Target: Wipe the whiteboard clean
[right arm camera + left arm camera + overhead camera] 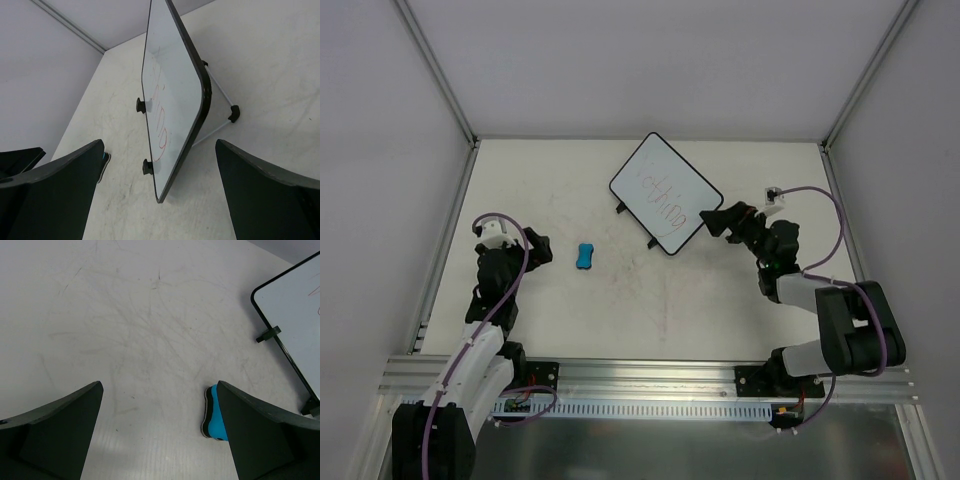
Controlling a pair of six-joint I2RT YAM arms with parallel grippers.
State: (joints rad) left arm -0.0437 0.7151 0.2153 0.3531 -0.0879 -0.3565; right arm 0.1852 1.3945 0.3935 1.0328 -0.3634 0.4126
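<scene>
Pale walls (pixel 380 150) box in a scuffed cream table (pixel 550 190); from the top camera we see the board (pixel 672 178) lying far and right of centre, turned at an angle, red writing (pixel 658 195) across its face and two black tabs (pixel 620 208) on its left edge; a blue eraser (pixel 584 256) sits alone on the table left of the board, well apart from it; the left gripper (pixel 540 250) points at the eraser from just beside it, holding nothing; the right gripper (pixel 713 221) sits just beside the board's near right corner, and from here we cannot tell whether they touch.

From the left wrist, we find the left gripper (pixel 160 440) with jaws spread wide over bare table; the eraser (pixel 212 412) shows beside the right-hand finger (pixel 260 435), partly hidden by it; the board (pixel 295 300) fills the upper right corner of this view, well apart from the eraser.

From the right wrist, we see the board (pixel 172 75) leaning on a thin wire stand (pixel 220 100) with a black foot; the right gripper (pixel 160 200) has its jaws wide apart, gripping nothing; the board's near corner appears in the gap between them, clear of both fingers (pixel 270 195); a sliver of the eraser (pixel 103 161) peeks from behind the left-hand finger.
</scene>
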